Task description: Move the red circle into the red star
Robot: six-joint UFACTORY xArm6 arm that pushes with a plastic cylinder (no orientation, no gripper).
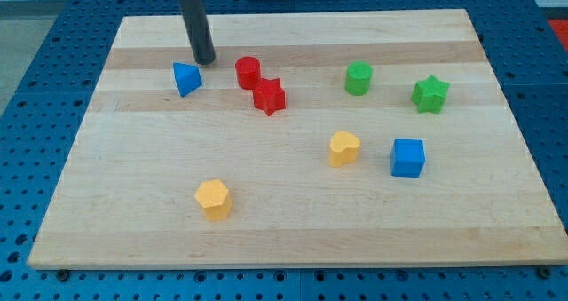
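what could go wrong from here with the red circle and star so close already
1. The red circle already seems to touch the red star, so a further push may shove the star away rather than close any gap.
2. My tip sits at the view's left of the circle, beside the blue block; a sweep could knock that block too.
3. An off-centre push may make the circle slide past the star.
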